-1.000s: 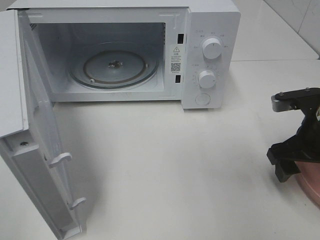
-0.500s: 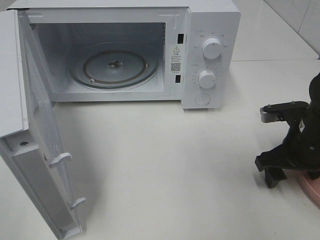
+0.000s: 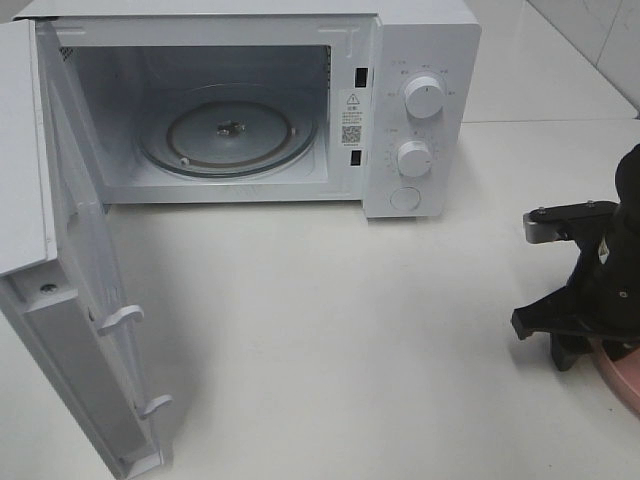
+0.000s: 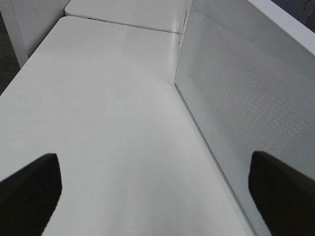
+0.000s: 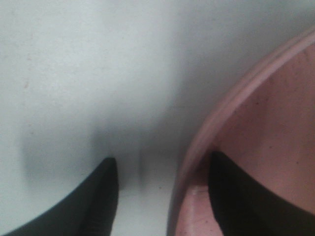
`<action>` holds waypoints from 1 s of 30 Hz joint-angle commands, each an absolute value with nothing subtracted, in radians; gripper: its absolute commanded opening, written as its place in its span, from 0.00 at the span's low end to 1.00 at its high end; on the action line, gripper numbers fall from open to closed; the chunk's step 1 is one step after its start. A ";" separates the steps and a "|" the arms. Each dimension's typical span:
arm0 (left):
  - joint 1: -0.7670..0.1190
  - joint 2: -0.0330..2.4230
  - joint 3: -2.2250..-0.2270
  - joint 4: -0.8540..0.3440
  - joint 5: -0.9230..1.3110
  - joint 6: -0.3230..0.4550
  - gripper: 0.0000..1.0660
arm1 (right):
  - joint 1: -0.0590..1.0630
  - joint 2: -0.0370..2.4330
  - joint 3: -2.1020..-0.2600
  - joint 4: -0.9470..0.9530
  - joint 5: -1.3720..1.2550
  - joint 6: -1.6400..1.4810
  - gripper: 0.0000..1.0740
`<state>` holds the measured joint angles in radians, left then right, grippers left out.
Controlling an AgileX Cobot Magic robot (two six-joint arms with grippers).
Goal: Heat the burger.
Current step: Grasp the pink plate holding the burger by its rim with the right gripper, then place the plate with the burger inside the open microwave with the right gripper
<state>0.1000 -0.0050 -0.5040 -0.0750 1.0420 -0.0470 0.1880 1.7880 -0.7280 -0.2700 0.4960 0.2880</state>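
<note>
Burger is out of sight in every view; only the rim of a pink plate (image 3: 625, 375) shows, toward the right edge of the white table (image 3: 350, 320). Right gripper (image 5: 162, 164) stands over that rim with its jaws apart, one finger (image 5: 93, 201) down on the table outside the plate and clear of it, the other inside the rim. Left gripper (image 4: 155, 196) is spread wide beside the swung-open door (image 4: 236, 98) of the microwave (image 3: 420, 110), which sits toward the table's back edge.
</note>
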 commanded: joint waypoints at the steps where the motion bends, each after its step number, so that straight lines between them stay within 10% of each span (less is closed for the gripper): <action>1: 0.103 -0.026 -0.502 -0.078 1.032 -0.047 0.92 | 0.184 1.805 -0.721 -0.271 0.497 0.299 0.24; 6: 0.103 -0.026 -0.502 -0.078 1.032 -0.047 0.92 | 0.184 1.805 -0.721 -0.305 0.505 0.299 0.00; 30: 0.103 -0.026 -0.502 -0.078 1.032 -0.047 0.92 | 0.244 1.683 -0.721 -0.546 0.685 0.509 0.00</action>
<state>0.1000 -0.0050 -0.5040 -0.0750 1.0420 -0.0470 0.2260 1.6990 -0.7270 -0.4820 0.6420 0.4630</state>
